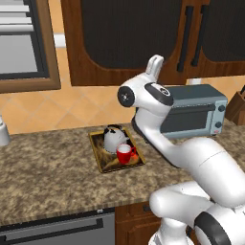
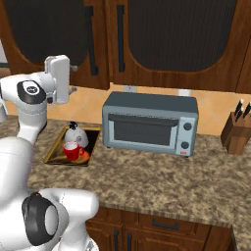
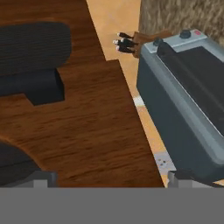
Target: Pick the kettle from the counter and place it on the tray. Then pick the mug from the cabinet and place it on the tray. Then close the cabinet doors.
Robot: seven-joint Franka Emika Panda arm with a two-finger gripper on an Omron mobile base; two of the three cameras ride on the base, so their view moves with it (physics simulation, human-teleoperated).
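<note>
The kettle (image 1: 113, 139) (image 2: 77, 135) and the red mug (image 1: 124, 154) (image 2: 72, 151) both stand on the gold-rimmed tray (image 1: 98, 158) (image 2: 54, 152), the mug just in front of the kettle. The tray lies on the granite counter (image 1: 48, 177) (image 2: 162, 181). The left cabinet door looks slightly ajar, the right one shut, their black bar handles (image 1: 184, 38) (image 2: 120, 37) side by side. My gripper (image 1: 155, 60) (image 2: 73, 79) (image 3: 111, 179) is raised at the lower edge of a door, open, nothing between its fingers. In the hand view the door's wood (image 3: 87, 122) is close ahead.
A grey toaster oven (image 1: 191, 112) (image 2: 149, 122) (image 3: 183, 100) stands on the counter right of the tray, just under my hand. A knife block (image 1: 237, 105) (image 2: 236, 130) sits further right. A white cylinder (image 1: 2, 131) stands at the far left.
</note>
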